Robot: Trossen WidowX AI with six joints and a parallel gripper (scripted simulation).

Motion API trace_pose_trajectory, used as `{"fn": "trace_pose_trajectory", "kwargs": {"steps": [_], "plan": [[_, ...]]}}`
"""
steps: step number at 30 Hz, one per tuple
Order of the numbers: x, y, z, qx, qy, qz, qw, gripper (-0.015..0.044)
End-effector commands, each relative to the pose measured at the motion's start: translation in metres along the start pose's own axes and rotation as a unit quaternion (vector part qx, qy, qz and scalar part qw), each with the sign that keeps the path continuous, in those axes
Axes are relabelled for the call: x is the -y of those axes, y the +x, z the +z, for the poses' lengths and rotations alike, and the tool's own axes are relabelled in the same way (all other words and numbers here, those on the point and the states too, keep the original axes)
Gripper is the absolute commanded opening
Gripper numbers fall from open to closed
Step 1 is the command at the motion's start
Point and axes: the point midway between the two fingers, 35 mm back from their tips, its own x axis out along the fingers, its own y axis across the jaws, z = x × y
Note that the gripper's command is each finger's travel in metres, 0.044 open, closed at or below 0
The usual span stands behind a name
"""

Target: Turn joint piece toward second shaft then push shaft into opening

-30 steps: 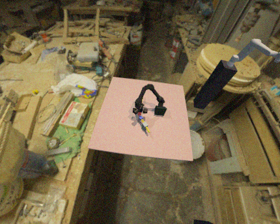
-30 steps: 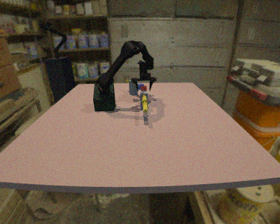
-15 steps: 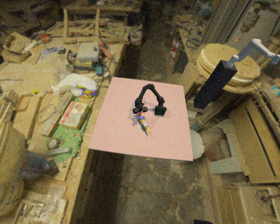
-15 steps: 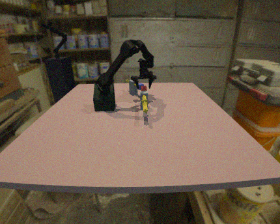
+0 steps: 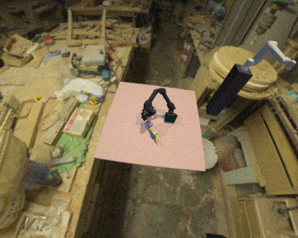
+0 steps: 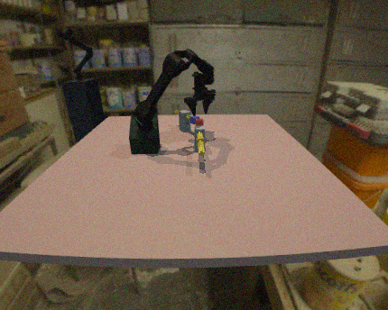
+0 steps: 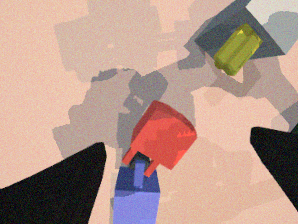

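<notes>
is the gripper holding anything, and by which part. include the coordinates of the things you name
Nothing is held: the black gripper [image 5: 145, 117] [image 6: 200, 113] [image 7: 178, 141] is open, its fingers apart above the red hinged joint piece [image 5: 148, 120] [image 6: 199, 122] [image 7: 166, 136].

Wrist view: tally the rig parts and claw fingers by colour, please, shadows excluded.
Red joint part: 1
Blue joint part: 1
Yellow shaft: 1
Grey block: 1
Black claw fingers: 2
Total: 6
</notes>
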Motion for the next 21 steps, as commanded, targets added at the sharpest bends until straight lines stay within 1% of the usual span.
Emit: {"fn": "trace_pose_trajectory", "kwargs": {"steps": [1,9,17,21], "plan": [[0.001,-0.019,0.003,-0.010,-0.073,0.014,0.997,0.0440],[0.007,-0.044,0.006,-0.020,-0.207,0.029,0.978,0.0440],[0.014,-0.069,0.008,-0.026,-0.337,0.047,0.940,0.0440],[0.016,-0.074,0.008,-0.027,-0.360,0.051,0.931,0.0440]]}}
